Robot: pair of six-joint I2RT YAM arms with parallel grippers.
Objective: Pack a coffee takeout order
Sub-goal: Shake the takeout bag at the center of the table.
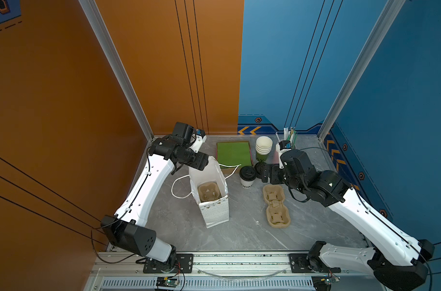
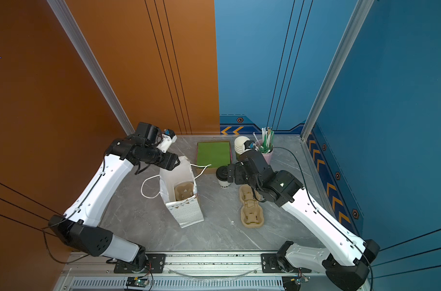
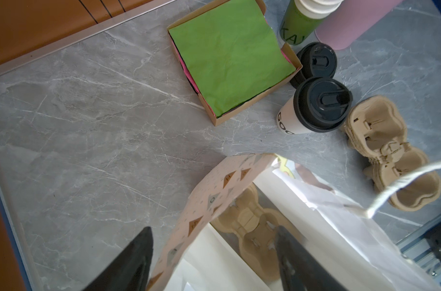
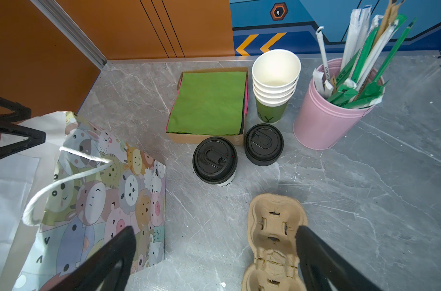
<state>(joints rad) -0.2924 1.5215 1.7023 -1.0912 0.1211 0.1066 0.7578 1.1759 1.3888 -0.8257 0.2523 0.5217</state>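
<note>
While the white paper gift bag printed with cartoon animals (image 1: 215, 214) stands open on the grey marble-patterned tabletop (image 1: 242, 234), the left gripper (image 3: 213, 228) straddles its rear rim. Its jaws are apart, one finger outside the paper wall and one inside. A beige moulded-pulp cup carrier (image 1: 209, 192) lies at the bottom of the bag. Just beside the bag stands the small white paper cup with dark lettering (image 1: 247, 182), capped by a round black plastic lid (image 1: 247, 172). The right gripper (image 4: 215, 228) hovers close to the cup, jaws spread wide, holding nothing. Behind the cup, a green paper napkin (image 1: 234, 153) tops a shallow brown cardboard tray (image 4: 181, 138). Nearby are a spare black lid (image 4: 263, 143), a stack of empty paper cups (image 1: 263, 146), a pink tin of wrapped straws (image 4: 333, 113) and a pile of beige pulp carriers (image 1: 276, 207).
</note>
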